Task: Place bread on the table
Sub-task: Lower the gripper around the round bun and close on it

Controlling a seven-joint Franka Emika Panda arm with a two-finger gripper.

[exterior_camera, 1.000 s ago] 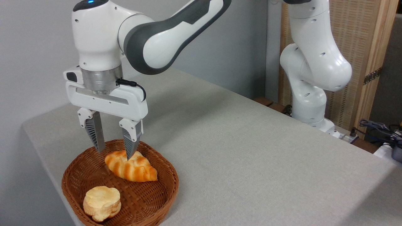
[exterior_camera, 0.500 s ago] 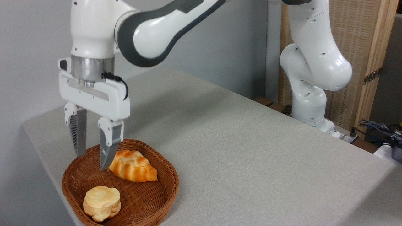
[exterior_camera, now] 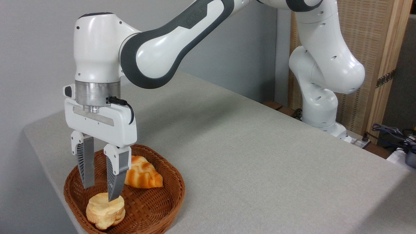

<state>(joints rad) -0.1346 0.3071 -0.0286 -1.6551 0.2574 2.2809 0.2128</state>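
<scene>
The gripper hangs over the left part of the basket, its two fingers spread apart with nothing between them, the right fingertip right at the top edge of the bread and the left one a little higher and to the bread's left. The bread lies in the front of the basket, just below the fingers. Behind and to the right, partly hidden by the right finger, a loaf lies in the same basket, and the table spreads bare farther right.
</scene>
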